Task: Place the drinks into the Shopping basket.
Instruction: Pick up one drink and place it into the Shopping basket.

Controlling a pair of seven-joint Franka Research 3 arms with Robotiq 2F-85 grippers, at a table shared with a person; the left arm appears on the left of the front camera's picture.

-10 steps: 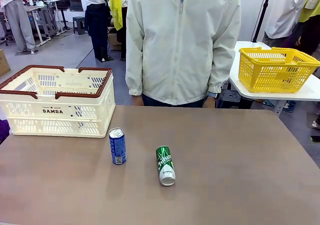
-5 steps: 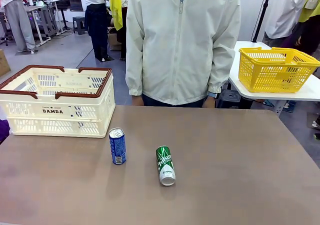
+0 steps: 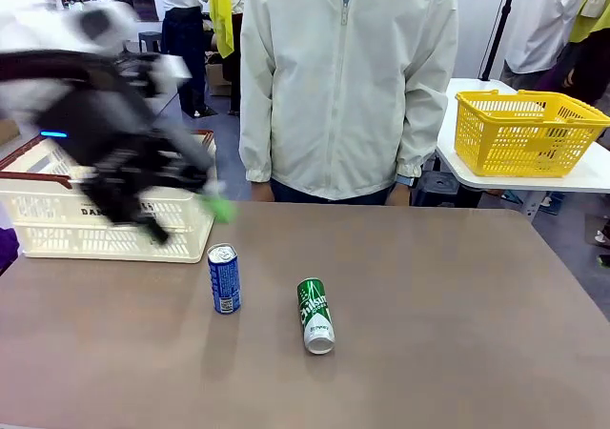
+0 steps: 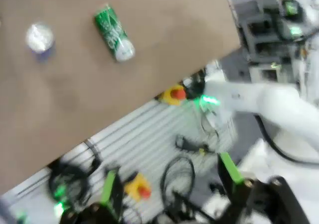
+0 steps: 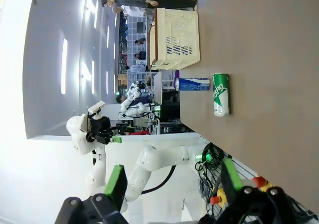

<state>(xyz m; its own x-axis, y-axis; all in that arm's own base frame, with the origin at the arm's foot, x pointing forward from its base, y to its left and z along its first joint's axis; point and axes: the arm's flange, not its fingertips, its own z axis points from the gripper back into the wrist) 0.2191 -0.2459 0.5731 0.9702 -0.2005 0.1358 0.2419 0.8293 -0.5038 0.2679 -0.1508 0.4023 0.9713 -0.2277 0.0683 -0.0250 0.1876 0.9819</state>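
The left arm (image 3: 105, 124) is now swinging, blurred, before the slotted cream Shopping basket (image 3: 57, 243); left hand (image 4: 169, 179) and right hand (image 5: 173, 180) are gaping empty. Blue can (image 3: 224, 278) is standing, green can (image 3: 315, 315) lying on the smooth brown tabletop (image 3: 457, 305).

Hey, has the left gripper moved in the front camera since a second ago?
Yes. The left gripper has swung in from the picture's left and is now, blurred, in front of the Shopping basket, near its right corner.

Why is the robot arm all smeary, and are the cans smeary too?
Front view: the left arm is a motion smear, while the blue can and green can are sharp. Left wrist view: everything is soft, cans included. Right wrist view: crisp, with a washed-out white patch.
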